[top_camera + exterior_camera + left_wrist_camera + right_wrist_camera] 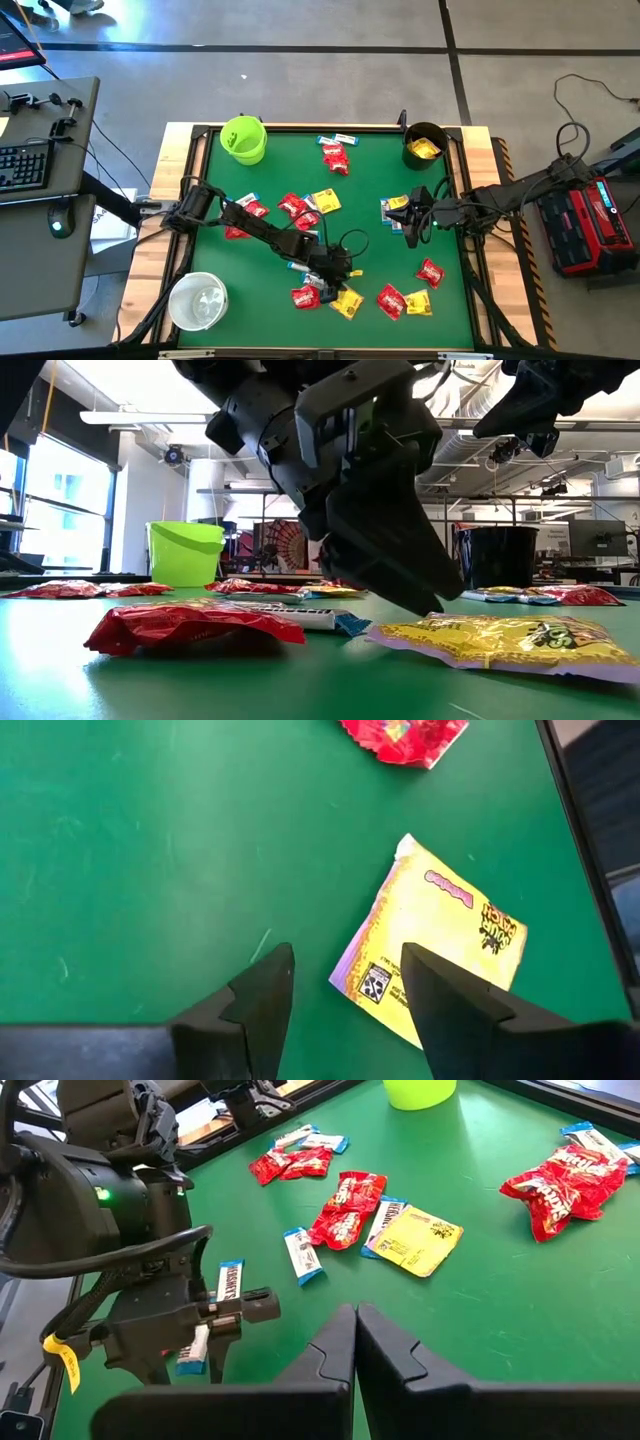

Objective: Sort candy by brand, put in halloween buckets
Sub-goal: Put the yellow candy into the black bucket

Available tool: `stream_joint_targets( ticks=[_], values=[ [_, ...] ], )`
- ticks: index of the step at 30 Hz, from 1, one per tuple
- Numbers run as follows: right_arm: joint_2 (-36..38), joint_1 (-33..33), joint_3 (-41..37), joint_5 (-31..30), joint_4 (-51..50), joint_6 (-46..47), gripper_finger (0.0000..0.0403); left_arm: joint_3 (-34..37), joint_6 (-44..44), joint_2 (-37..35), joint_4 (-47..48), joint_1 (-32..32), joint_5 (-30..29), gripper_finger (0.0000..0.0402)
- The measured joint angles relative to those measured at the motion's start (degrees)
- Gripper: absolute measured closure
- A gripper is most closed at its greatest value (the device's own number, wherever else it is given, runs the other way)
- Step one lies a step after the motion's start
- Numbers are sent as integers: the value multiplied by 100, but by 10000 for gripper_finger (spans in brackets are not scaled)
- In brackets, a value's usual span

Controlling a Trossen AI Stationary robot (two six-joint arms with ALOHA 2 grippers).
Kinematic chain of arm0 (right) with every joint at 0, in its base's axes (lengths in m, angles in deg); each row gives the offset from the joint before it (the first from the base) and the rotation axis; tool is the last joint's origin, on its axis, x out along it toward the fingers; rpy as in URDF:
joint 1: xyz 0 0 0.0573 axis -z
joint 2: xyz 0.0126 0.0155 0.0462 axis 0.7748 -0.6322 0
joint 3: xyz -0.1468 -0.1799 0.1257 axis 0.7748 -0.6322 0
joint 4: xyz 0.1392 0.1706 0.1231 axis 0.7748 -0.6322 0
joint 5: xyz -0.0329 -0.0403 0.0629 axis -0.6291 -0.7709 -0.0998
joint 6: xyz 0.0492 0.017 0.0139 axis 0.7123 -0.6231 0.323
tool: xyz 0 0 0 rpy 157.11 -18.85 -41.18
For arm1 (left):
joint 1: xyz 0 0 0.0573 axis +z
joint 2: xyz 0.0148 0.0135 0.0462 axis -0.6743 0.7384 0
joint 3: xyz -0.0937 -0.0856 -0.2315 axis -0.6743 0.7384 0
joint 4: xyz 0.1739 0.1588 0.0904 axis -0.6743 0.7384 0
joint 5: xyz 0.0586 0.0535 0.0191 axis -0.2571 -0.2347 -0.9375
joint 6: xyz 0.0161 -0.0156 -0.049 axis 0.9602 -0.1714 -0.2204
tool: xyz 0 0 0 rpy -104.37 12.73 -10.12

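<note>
I saw one green felt-topped counter (270, 170) with a pale wooden rim. On it stood three round buckets: a lime green one (243, 139) at a far corner, a black one (424, 146) at the other far corner with yellow candy inside, and a see-through white one (197, 301) at the near left corner.

The candy lay loose across the felt, all crinkly, glossy wrappers. I counted roughly eight red packets (335, 157), about five yellow packets, and a few slim white-and-blue bars (302, 1256); overlaps kept me from an exact count. One bar read HERSHEY'S (229, 1282) in the right wrist view.

My left hand (340, 990) was low over the near middle of the counter, fingers spread apart and grasping nothing, one finger over the edge of a flat yellow packet (435, 950) whose writing read SOUR PATCH. My right hand (355, 1342) was clenched empty, above the counter's right side.
</note>
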Motion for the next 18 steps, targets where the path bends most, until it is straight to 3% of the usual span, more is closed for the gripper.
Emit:
stream_joint_targets(
  ticks=[18],
  values=[
    [0, 0, 0, 13, -55, 0, 403, -9, 795, 110, -70, -60, -27, 278]
  ],
)
